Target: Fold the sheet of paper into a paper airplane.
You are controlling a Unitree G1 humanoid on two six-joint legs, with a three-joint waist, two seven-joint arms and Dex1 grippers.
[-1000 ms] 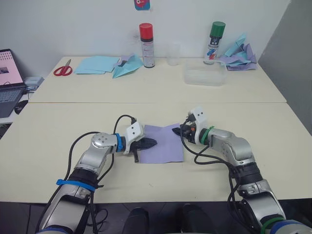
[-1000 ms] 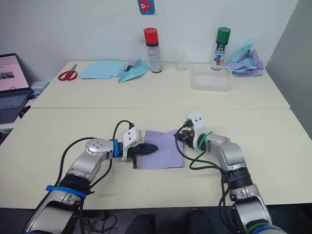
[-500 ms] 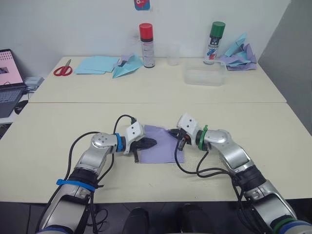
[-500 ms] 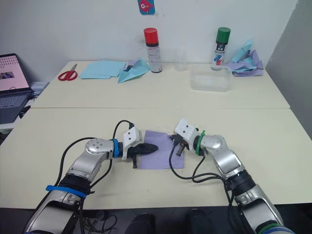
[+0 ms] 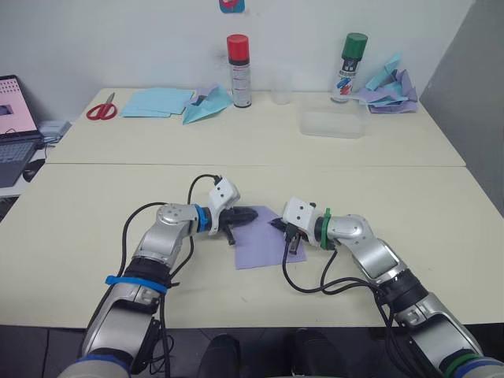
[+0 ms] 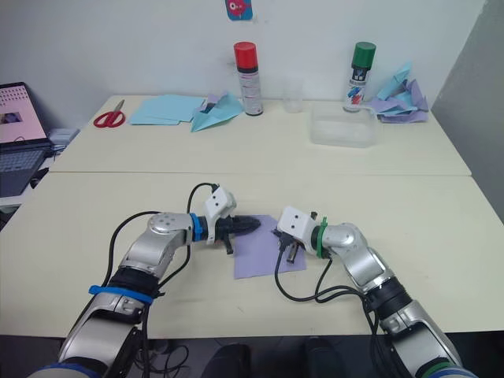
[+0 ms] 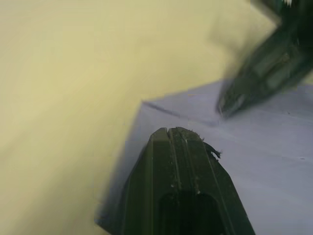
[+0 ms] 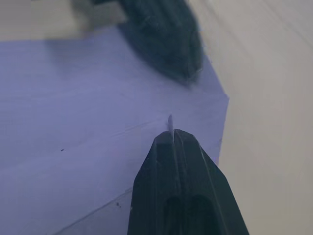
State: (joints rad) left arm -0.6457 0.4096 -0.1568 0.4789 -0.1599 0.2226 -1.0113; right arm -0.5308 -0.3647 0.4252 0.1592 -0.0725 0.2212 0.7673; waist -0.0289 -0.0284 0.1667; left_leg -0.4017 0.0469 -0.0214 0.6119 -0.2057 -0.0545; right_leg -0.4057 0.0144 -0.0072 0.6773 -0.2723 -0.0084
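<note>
The sheet of paper (image 5: pixel 264 248), pale lavender, lies on the near table between my two grippers, its far right corner folded in. My left gripper (image 5: pixel 253 214) is shut, and its tips hover just above the sheet just inside the far edge, by the folded corner. Over the sheet's right part my right gripper (image 5: pixel 293 248) points left and slightly down, shut. A thin sliver of the paper (image 8: pixel 169 119) sticks out between its tips. A faint crease runs across the sheet from there. The two grippers stand about a finger's length apart. No paper airplane shape has formed in the lavender sheet.
On the far table stand a red-capped spray can (image 5: pixel 238 71), a green-capped can (image 5: pixel 350 67), a clear cup (image 5: pixel 281 87) and a clear plastic box (image 5: pixel 332 124). Light blue sheets (image 5: pixel 157 102), a light blue paper plane (image 5: pixel 206 106), red scissors (image 5: pixel 101 112) and a crumpled paper heap (image 5: pixel 387 83) lie there too. A laptop (image 5: pixel 16 126) sits far left.
My right gripper has moved left from the sheet's far right corner to over the sheet. My left gripper has swung away from me to the sheet's far edge. The sheet has shifted slightly.
</note>
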